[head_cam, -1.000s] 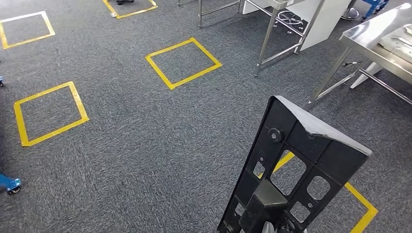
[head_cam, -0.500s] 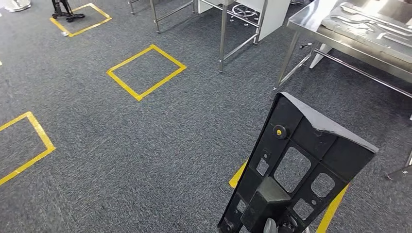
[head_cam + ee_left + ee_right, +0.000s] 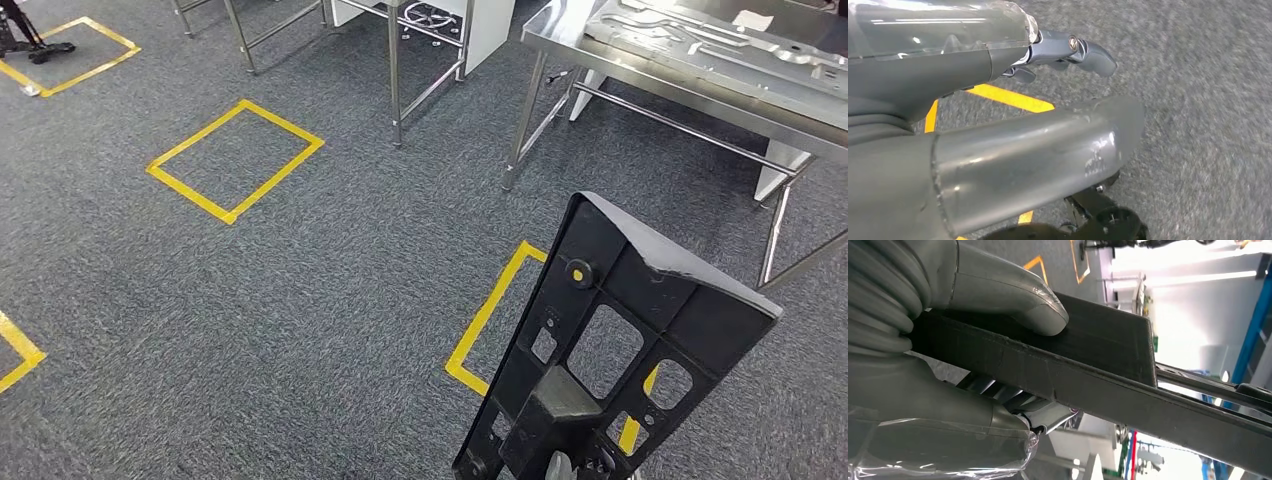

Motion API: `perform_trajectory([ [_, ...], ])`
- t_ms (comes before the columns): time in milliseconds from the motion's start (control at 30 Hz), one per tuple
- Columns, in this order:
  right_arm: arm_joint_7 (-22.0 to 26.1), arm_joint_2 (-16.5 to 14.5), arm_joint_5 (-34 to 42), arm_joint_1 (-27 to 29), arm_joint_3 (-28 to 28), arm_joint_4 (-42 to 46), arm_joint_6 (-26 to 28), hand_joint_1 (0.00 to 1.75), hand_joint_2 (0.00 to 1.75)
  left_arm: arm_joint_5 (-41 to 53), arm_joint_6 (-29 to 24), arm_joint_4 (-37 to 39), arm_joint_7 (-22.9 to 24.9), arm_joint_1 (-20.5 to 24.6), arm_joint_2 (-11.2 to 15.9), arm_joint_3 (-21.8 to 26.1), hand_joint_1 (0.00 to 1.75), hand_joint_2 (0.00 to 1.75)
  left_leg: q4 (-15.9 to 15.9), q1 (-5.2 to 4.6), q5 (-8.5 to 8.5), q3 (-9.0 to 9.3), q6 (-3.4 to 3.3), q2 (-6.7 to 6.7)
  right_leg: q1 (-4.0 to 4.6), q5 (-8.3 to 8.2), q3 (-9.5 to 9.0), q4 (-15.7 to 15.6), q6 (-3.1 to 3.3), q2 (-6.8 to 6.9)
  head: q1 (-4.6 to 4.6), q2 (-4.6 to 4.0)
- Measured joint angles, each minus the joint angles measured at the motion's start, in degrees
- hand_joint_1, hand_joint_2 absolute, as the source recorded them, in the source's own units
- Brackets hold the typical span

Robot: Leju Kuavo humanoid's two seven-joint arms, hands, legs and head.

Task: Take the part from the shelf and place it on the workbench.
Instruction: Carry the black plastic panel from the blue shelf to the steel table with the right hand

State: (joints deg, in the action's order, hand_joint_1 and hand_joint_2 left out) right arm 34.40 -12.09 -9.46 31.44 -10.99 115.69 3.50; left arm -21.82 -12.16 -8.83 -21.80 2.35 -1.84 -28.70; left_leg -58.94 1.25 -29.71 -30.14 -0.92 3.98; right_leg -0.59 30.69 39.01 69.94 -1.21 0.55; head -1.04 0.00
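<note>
A large black plastic part with several cut-outs stands upright at the lower right of the head view, over grey carpet. My right hand grips its lower end, with the grey thumb pressed on the flat face of the part. A sliver of that hand peeks out under the part. The steel workbench stands ahead at the upper right, with a pressed metal sheet lying on it. My left hand hangs over the carpet with its fingers stretched out, holding nothing.
Yellow taped squares mark the carpet ahead left and just in front of the part. A second steel table frame and a white cabinet stand beyond. A dark stand sits in a taped square at far left.
The whole scene has slid left and down as the camera turned; the workbench now stands more fully in view. The part stays the same in my right hand.
</note>
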Motion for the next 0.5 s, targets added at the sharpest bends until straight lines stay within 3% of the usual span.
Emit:
perform_trajectory([
  [67,0.0,0.0,0.0,0.0,0.0,0.1,0.0,1.75,1.75,0.0,0.0,0.0,0.0,0.0,-0.1,0.0,0.0,0.0,0.1,-0.11,-0.51,0.61,0.37,1.25,0.67,-2.92,-3.84,-7.6,0.98,3.13,0.03,0.0],
  [133,0.0,0.0,0.0,-0.1,0.1,0.2,0.0,1.75,1.75,0.0,0.0,0.0,0.0,0.1,-0.2,0.0,0.0,0.0,0.2,-0.21,-0.9,1.07,0.96,2.41,1.45,-3.23,-5.19,-10.6,1.74,4.84,0.03,0.0],
  [200,0.0,0.0,0.0,0.0,0.1,0.3,0.0,1.75,1.75,0.0,0.0,0.0,0.0,0.2,-0.2,0.0,0.0,0.0,0.6,-0.22,-1.18,1.75,1.6,3.49,1.39,-3.44,-5.23,-11.1,2.16,3.25,-0.06,0.0],
  [267,0.0,-0.1,0.0,0.1,0.2,0.3,0.0,1.75,1.75,0.0,0.0,0.0,0.0,0.3,-0.2,0.0,0.0,0.0,-0.6,-0.19,-2.26,1.74,2.11,1.47,0.87,-3.92,-5.78,-12.0,2.65,1.71,0.12,0.0],
  [333,0.0,-0.3,0.0,0.0,0.2,0.3,0.0,1.75,1.75,0.0,0.0,0.0,0.0,0.3,-0.2,0.0,0.0,0.0,-6.4,-0.08,-5.26,-0.88,2.38,-2.17,0.62,-4.08,-6.16,-12.4,3.03,0.27,0.47,0.0],
  [400,0.0,-0.3,0.0,-0.1,0.2,0.3,0.0,1.75,1.75,-0.1,0.0,0.0,0.0,0.1,-0.2,0.0,0.0,0.0,-13.7,-0.03,-7.84,-4.86,2.6,-3.42,0.67,-3.91,-6.24,-12.3,3.3,-1.52,0.61,0.0],
  [433,0.0,-0.3,0.0,-0.1,0.3,0.3,0.0,1.75,1.75,-0.1,0.0,0.0,0.0,0.0,-0.2,0.0,0.0,0.0,-15.2,-0.03,-7.59,-6.01,2.7,-3.55,0.7,-3.8,-6.33,-12.2,3.34,-2.53,0.62,0.0],
  [467,0.0,-0.3,0.0,-0.1,0.3,0.3,-0.1,1.75,1.75,-0.2,0.0,0.0,0.0,-0.1,-0.2,0.0,0.0,0.0,-14.4,-0.02,-6.05,-6.12,2.74,-3.65,0.69,-3.65,-6.45,-12.0,3.28,-3.56,0.63,0.0],
  [500,0.0,-0.3,0.0,-0.1,0.3,0.3,-0.1,1.75,1.75,-0.2,0.0,0.0,-0.1,-0.1,-0.2,0.0,0.0,0.0,-11.4,0.01,-3.61,-5.24,2.73,-3.94,0.63,-3.43,-6.57,-11.7,3.13,-4.55,0.65,0.0],
])
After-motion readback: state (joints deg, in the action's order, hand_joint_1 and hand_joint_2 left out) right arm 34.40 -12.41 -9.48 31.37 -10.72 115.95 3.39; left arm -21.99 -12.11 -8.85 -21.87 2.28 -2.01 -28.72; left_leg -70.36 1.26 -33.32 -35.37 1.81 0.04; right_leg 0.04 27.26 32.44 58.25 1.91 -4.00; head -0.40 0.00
